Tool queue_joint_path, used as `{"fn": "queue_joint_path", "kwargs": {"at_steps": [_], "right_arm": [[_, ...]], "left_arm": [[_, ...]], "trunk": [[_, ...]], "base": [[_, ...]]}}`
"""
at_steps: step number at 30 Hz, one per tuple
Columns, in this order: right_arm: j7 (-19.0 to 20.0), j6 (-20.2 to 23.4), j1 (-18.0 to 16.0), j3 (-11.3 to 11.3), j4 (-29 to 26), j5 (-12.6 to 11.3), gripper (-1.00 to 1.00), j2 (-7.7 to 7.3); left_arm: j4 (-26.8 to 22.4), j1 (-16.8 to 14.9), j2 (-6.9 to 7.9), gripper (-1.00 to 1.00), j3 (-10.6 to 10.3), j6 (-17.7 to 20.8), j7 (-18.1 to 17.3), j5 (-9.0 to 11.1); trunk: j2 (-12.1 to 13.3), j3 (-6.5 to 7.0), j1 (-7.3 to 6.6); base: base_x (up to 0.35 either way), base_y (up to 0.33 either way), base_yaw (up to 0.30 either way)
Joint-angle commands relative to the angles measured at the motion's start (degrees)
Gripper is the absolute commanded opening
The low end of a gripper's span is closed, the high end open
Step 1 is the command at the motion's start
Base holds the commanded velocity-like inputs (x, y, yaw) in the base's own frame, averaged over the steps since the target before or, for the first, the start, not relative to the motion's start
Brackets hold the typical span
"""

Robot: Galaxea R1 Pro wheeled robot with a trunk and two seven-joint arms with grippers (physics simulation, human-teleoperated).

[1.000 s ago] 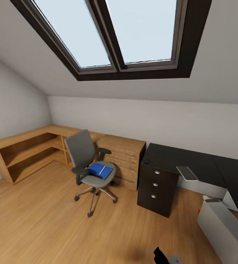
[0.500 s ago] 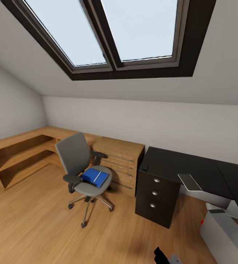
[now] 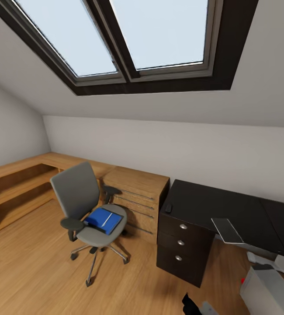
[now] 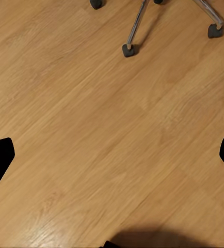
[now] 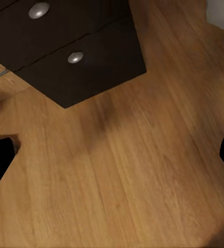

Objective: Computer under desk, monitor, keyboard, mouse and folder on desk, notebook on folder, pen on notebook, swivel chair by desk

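Compared with a second ago the whole head view has shifted: the camera has advanced and turned slightly, so the chair and desk appear larger and lower; the things themselves have not moved. This is judged an approach toward the desk, with no part of the tidying done yet.

The blue folder lies flat on the chair seat, left of the desk and well apart from it. A small dark object, possibly the mouse, sits at the desk's near-left corner. The grey computer stands on the floor at far right.

The left gripper and right gripper both hang released above bare wood floor, grasping nothing. The room is an attic with a skylight and a sloped pale wall.
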Motion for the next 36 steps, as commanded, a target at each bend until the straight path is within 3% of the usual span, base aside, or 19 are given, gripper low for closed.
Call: {"fn": "queue_joint_path", "kwargs": {"at_steps": [1,6,22,36], "right_arm": [[-0.3,-0.1,0.0,0.5,0.1,0.3,1.00,0.04],[-0.3,-0.1,0.2,0.6,0.1,1.4,1.00,0.12],[-0.4,-0.1,0.2,0.5,0.1,1.6,1.00,-0.05],[0.1,-0.2,0.2,1.2,-0.2,2.7,1.00,-0.34]], "left_arm": [[0.0,-0.1,0.01,1.00,-0.5,-0.2,0.3,0.4],[0.0,-0.1,0.02,1.00,-0.5,-0.4,0.3,0.4],[0.0,-0.1,0.02,1.00,-0.5,-0.3,0.3,0.3],[-0.3,-0.1,-0.07,1.00,-0.7,-0.6,0.3,-0.2]], "trunk": [[-0.1,-0.10,0.05],[-0.1,-0.10,0.05],[-0.1,-0.10,0.05],[-0.1,-0.10,0.05]], "base": [[0.312,-0.182,0.000],[0.311,-0.183,0.000],[0.292,-0.183,0.000],[0.069,-0.055,0.000]]}}
